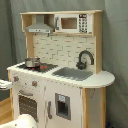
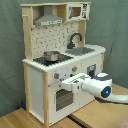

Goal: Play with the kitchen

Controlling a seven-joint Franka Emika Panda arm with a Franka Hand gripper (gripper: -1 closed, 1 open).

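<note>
The kitchen [image 1: 75,55] is a tall toy of white panels and light wood, seen in both exterior views. It has a grey hood [image 1: 39,27], a small microwave [image 1: 72,23], a black faucet [image 1: 84,58] and a grey sink [image 1: 72,73]. In the second exterior view the kitchen [image 2: 40,75] shows its oven door [image 2: 62,100] below a row of knobs [image 2: 56,76]. My gripper [image 2: 62,83] is right in front of the top of the oven door, just under the left knob. In the first exterior view only a white bit of the gripper [image 1: 4,84] shows at the left edge.
A small metal pot [image 2: 50,55] stands on the stove top left of the sink. My white arm [image 2: 102,90] reaches in from the second exterior view's lower right. A grey curtain [image 2: 12,50] hangs behind. The floor [image 2: 20,119] is wood.
</note>
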